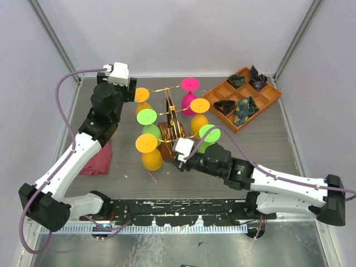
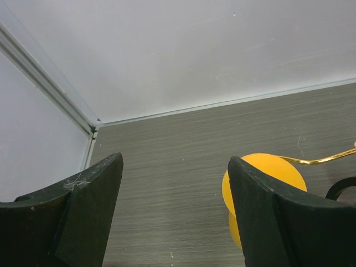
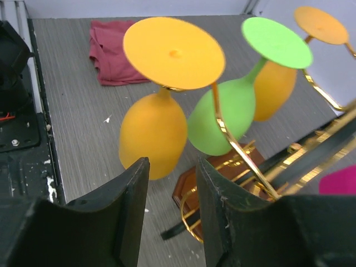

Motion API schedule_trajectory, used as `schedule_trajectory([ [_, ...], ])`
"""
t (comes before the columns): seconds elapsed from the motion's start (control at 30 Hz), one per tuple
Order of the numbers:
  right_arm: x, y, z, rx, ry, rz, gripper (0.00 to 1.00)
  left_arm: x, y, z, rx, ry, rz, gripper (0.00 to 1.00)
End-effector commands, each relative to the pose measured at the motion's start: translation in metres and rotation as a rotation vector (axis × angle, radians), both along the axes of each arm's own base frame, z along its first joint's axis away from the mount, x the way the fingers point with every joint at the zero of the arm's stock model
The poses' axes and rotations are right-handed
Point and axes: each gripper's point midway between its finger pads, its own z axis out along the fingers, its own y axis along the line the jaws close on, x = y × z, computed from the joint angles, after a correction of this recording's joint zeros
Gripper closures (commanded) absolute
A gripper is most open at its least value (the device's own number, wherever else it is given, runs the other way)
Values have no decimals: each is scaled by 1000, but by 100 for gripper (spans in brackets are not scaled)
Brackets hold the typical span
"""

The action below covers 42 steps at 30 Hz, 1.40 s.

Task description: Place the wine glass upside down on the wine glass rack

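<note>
The wine glass rack (image 1: 172, 123), a dark brown wooden base (image 3: 222, 167) with thin gold wire arms, stands mid-table. Several wine glasses hang on it upside down. An orange one (image 1: 149, 151) (image 3: 154, 136) is at the front left, a green one (image 3: 228, 111) beside it, and pink (image 1: 190, 84) at the back. My right gripper (image 1: 171, 158) (image 3: 171, 167) is open and empty, up beside the rack's wire arms, just short of the front orange glass. My left gripper (image 1: 133, 89) (image 2: 173, 162) is wide open and empty. The foot of the back-left orange glass (image 2: 267, 172) shows just past its right finger.
An orange compartment tray (image 1: 261, 114) with dark items sits at the back right. A red cloth (image 1: 97, 158) (image 3: 114, 53) lies on the left of the table. Enclosure walls close the back and both sides.
</note>
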Motion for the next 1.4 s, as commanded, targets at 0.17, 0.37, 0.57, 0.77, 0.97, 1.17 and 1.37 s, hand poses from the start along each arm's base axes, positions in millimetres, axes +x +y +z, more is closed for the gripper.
schedule_trajectory([
  [0.17, 23, -71, 99, 68, 82, -330, 43, -3, 2, 53, -96, -56, 18, 2],
  [0.37, 69, -100, 168, 194, 7, -686, 0, 8, 20, 77, -186, -60, 203, 2],
  [0.57, 108, -112, 219, 294, -1, -859, 0, 10, 30, 87, -169, -94, 345, 2],
  [0.77, 167, -170, 240, 408, 82, -994, 0, 13, 29, 92, -139, -121, 360, 2],
  [0.97, 197, -197, 238, 268, 59, -1250, 0, 14, 23, 97, -138, -135, 323, 2],
  [1.17, 194, -180, 233, 329, 65, -1129, 0, 13, 28, 101, -114, -152, 349, 2],
  [1.37, 192, -186, 235, 343, 54, -1151, 0, 11, 30, 105, -115, -164, 351, 2],
])
